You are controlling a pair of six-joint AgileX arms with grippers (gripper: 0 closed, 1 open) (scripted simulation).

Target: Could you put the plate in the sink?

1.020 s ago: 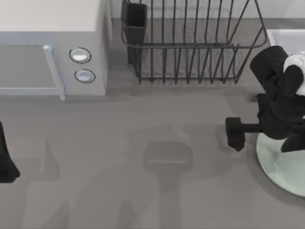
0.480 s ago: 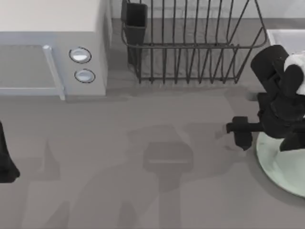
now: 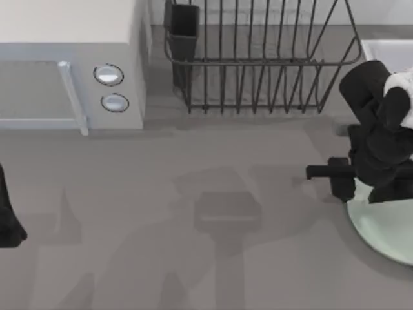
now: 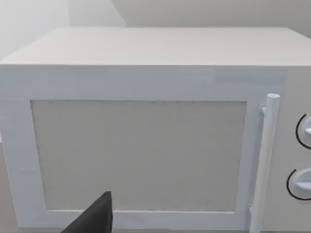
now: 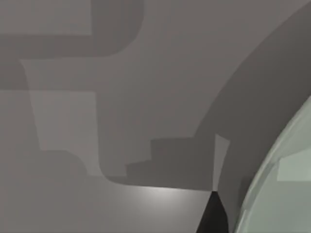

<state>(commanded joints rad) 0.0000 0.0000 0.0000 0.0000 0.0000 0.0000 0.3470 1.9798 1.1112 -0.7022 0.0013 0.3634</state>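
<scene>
A: Top view. Where is the plate [image 3: 387,226] lying?

B: On the table [image 3: 193,245] at the right edge, in front of the sink [image 3: 387,48]. The right gripper [image 3: 339,177] is hovering at its left rim; I cannot tell how its jaws are standing. The left gripper [image 3: 10,223] is sitting parked at the far left, well apart, so the right is nearer.

A: Left wrist view?

B: It is facing the microwave [image 4: 146,121].

A: Right wrist view?

B: One dark fingertip [image 5: 214,216] is sitting just beside the plate's [image 5: 282,194] rim.
</scene>
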